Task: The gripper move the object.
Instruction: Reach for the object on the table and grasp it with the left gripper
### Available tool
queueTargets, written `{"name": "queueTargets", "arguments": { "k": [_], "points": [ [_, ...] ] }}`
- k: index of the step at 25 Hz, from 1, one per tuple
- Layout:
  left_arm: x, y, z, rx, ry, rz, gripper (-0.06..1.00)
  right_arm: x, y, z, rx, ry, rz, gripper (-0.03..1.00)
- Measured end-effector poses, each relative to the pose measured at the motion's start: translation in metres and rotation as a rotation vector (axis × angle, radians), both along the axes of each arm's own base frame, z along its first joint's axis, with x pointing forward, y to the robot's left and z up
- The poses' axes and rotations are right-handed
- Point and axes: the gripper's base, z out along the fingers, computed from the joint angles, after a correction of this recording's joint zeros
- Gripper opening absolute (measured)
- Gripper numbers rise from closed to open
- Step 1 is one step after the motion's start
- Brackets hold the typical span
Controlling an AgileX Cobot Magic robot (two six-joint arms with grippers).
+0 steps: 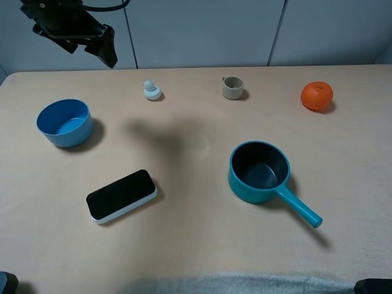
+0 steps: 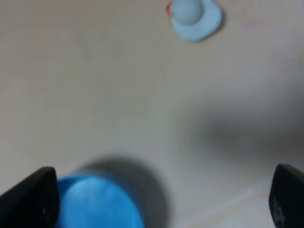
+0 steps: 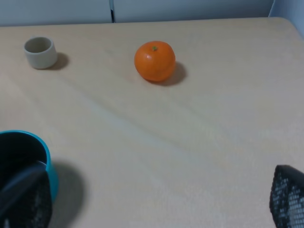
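Black left robot claw (image 2: 157, 202), fingers spread wide and empty, is hovering well apart from the tiny pale blue-white duck figurine (image 1: 152, 90) sitting near the far edge of the beige table (image 1: 202, 251), probably light, rigid and slippery, best pinched across its wider base.

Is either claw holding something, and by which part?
Nothing is held. The left gripper and right gripper are both open and empty; the duck figurine sits untouched on the table.

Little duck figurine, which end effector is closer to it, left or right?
Left. The left end effector hangs raised left of the duck, which shows in its wrist view. The right end effector faces the orange, cup and pot, no duck in view.
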Motion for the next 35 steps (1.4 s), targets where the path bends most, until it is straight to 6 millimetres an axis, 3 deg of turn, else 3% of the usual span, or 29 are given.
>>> {"name": "queueTargets", "arguments": {
  "k": [10, 24, 35],
  "points": [
    [0.037, -0.033, -0.033, 0.001, 0.033, -0.032, 0.87, 0.0, 0.0, 0.0, 0.0, 0.0, 0.0, 0.69],
    [0.079, -0.049, -0.084, 0.002, 0.057, -0.017, 0.87, 0.0, 0.0, 0.0, 0.0, 0.0, 0.0, 0.69],
    [0.101, -0.066, -0.117, -0.018, 0.063, -0.023, 0.87, 0.0, 0.0, 0.0, 0.001, 0.0, 0.001, 0.69]
  ]
}}
